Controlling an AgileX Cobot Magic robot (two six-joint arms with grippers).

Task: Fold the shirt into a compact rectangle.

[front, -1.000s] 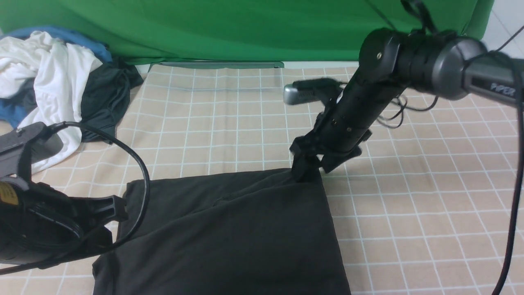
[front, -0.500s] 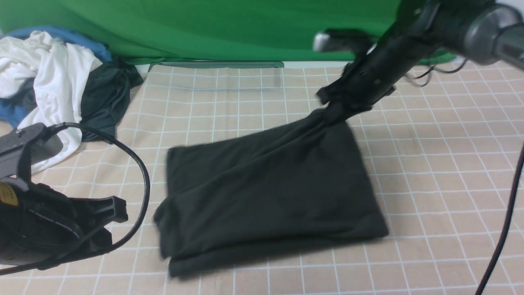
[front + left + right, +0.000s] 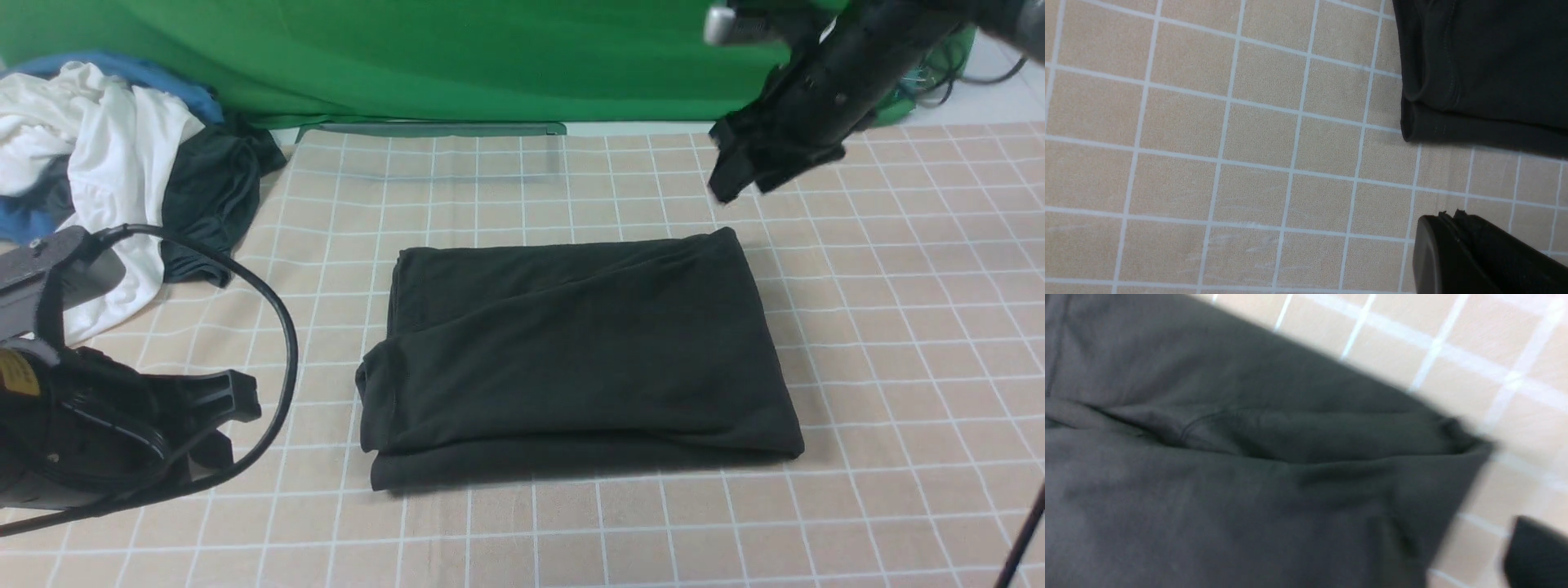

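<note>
In the front view we see the shirt (image 3: 575, 359) lying folded into a flat rectangle in the middle of the desk (image 3: 898, 343), which has a beige cloth with white grid lines. The right end effector (image 3: 739, 167) hangs in the air past the far right corner of the shirt, apart from it and holding nothing, but we cannot tell how wide its jaws stand. The left end effector (image 3: 224, 429) waits low at the left, well apart from the shirt, and appears released and empty. A pile of clothes (image 3: 114, 163) lies at the far left corner. In the left wrist view we see one folded corner of the shirt (image 3: 1474, 73) with its stacked layers, and a black fingertip (image 3: 1474, 261) above bare grid. In the right wrist view, which is blurred, the shirt (image 3: 1229, 477) fills most of the picture, with one corner near a dark fingertip (image 3: 1539, 551).
</note>
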